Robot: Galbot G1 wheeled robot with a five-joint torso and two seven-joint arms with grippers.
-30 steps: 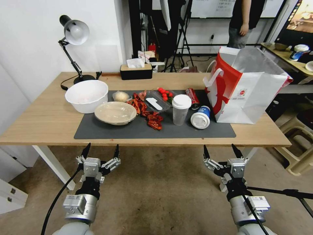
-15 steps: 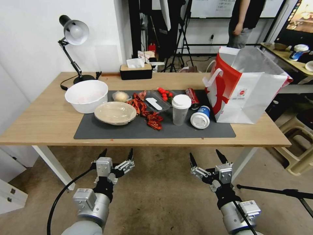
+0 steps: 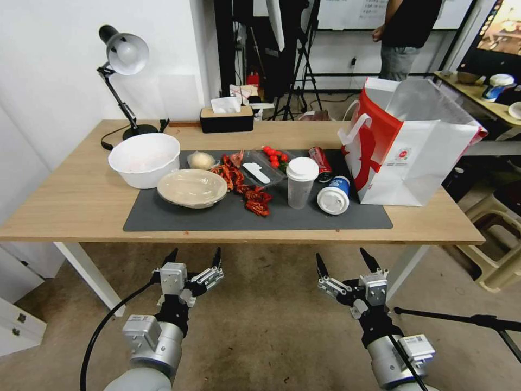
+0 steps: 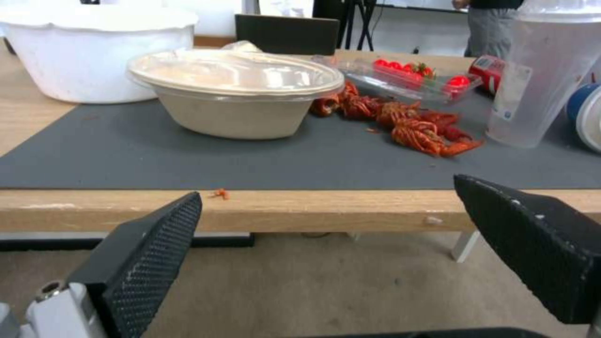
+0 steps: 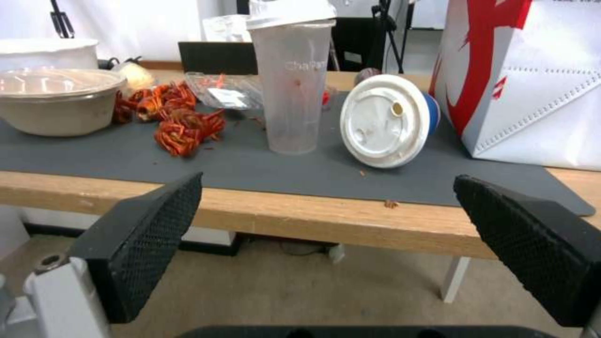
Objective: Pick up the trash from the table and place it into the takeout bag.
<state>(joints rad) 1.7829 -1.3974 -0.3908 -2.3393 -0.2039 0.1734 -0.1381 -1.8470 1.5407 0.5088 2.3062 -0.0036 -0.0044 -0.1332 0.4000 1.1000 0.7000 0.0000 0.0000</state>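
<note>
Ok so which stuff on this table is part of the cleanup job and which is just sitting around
Job: takeout bag, clear cup, blue-white paper cup, red soda can, beige lidded bowl, small clear tub, red shell leftovers.

Just there: desk lamp, tissue box, white basin.

Head overhead — wrists low, facing table (image 3: 81,212).

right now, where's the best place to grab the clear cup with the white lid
Probably around its mid-wall, from the table's near edge. The clear cup stands upright and tapers downward, with its white lid overhanging. The open right gripper sits nearest; the blue-white paper cup lies close beside it.
</note>
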